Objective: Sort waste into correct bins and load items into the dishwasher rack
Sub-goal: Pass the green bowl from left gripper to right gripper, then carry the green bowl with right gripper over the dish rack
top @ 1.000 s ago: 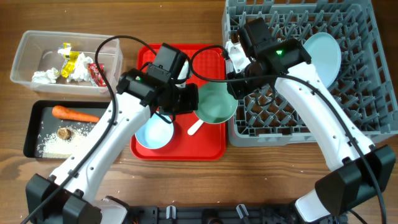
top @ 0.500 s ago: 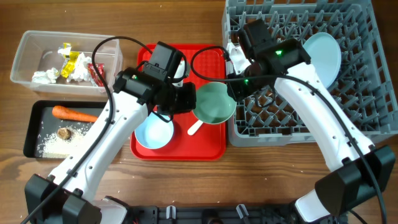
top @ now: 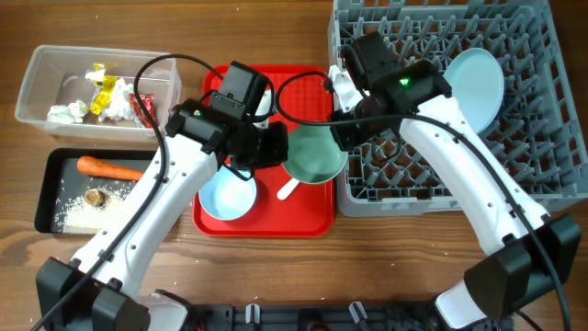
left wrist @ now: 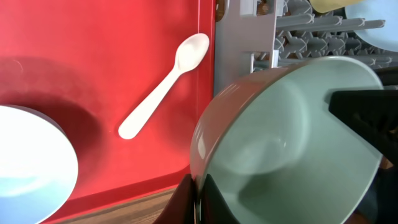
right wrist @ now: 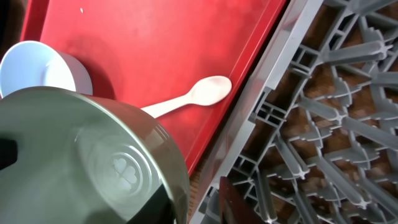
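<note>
Over the edge where red tray (top: 312, 222) meets dishwasher rack (top: 537, 175), the overhead view shows the mint-green bowl (top: 314, 154) tilted, hollow side upward, between left gripper (top: 280, 147) and right gripper (top: 343, 135). The clear tub (top: 35, 87) holds wrappers (top: 108, 92) and tissue (top: 66, 113); the black tray (top: 46, 198) holds a carrot (top: 110, 168) and rice (top: 78, 216). From the left wrist, the left gripper pinches the glossy rim tightly. From the right wrist, the bowl's inside bears a clover mark; whether the right gripper grips the rim cannot be told.

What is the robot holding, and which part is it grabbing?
The left gripper pinches the mint-green bowl by its rim. The right gripper straddles the opposite rim; whether it grips cannot be told.
</note>
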`<state>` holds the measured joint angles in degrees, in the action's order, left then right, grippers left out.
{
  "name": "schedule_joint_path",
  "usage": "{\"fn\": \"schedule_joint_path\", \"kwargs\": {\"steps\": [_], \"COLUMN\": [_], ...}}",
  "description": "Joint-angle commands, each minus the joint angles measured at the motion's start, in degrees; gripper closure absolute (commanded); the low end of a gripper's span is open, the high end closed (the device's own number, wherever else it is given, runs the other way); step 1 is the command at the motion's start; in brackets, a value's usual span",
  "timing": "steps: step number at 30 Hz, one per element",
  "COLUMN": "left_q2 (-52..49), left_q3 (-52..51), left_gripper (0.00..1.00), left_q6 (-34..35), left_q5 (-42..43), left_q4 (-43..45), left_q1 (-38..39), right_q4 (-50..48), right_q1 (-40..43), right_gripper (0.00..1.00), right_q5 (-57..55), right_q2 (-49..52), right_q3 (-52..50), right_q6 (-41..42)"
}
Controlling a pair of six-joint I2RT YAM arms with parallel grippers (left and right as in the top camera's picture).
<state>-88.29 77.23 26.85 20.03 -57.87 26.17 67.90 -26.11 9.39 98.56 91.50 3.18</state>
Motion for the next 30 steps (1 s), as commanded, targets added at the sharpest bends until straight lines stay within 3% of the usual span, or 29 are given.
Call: {"fn": "schedule_joint_path", "kwargs": {"steps": [1, 5, 6, 8, 10, 12, 13, 14, 20, 24, 26, 27, 28, 30], "left_q2": [-0.2, -0.2, -0.2, -0.2, -0.2, -0.2, -0.2, -0.2, 1.6, 3.9, 4.0, 4.0, 4.0, 4.0], "left_q3": [0.8, 0.8, 0.8, 0.8, 0.8, 0.8, 0.8, 0.8, 1.2, 1.5, 1.5, 1.5, 1.5, 1.5], "left_gripper": [0.96, 0.96, 0.96, 0.96, 0.77, 0.66, 0.53, 0.5, 0.47, 0.43, 0.38, 0.26, 0.06, 0.0], "left_q6": [-0.8, -0.8, -0.8, -0.8, -0.8, -0.8, -1.0, -1.0, -1.2, -1.2, -1.2, -1.2, -1.2, -1.1], "left_q5": [0.1, 0.1, 0.1, 0.1, 0.1, 0.1, 0.1, 0.1, 0.1, 0.1, 0.0, 0.0, -0.2, -0.2], "left_q4": [-0.3, -0.3, -0.3, -0.3, -0.3, -0.3, -0.2, -0.2, -0.2, 0.0, 0.0, 0.0, 0.0, 0.0], "left_q1": [-0.4, -0.4, -0.4, -0.4, -0.4, -0.4, -0.4, -0.5, -5.0, -10.4, -12.0, -12.5, -13.0, -13.2], "right_q4": [-0.9, -1.1, -1.2, -1.6, -2.3, -3.2, -3.7, -4.3, -10.5, -22.9, -29.1, -32.5, -36.0, -41.5], "right_q1": [-0.1, -0.1, -0.1, -0.1, -0.1, -0.1, -0.1, -0.1, -0.1, -0.1, 0.1, 0.4, 0.9, 2.1], "right_gripper": [0.8, 0.89, 0.96, 0.96, 0.96, 0.96, 0.96, 0.96, 0.96, 0.96, 0.96, 0.96, 0.96, 0.96], "right_q5": [-1.7, -1.7, -1.7, -1.7, -1.7, -2.0, -2.7, -3.9, -15.3, -32.7, -35.8, -35.8, -35.8, -36.1], "right_q2": [-0.1, -0.1, -0.1, -0.1, -0.1, -0.1, -0.1, -0.1, -0.1, -0.1, -0.1, 0.0, 0.2, 0.8], "right_q3": [-1.9, -2.0, -2.0, -2.0, -2.0, -2.0, -2.0, -2.0, -2.0, -2.0, -2.0, -2.0, -2.0, -2.0], "right_q6": [1.4, 1.4, 1.4, 1.4, 1.6, 1.5, 1.5, 1.5, 1.5, 0.5, -5.7, -9.8, -13.8, -19.5]}}
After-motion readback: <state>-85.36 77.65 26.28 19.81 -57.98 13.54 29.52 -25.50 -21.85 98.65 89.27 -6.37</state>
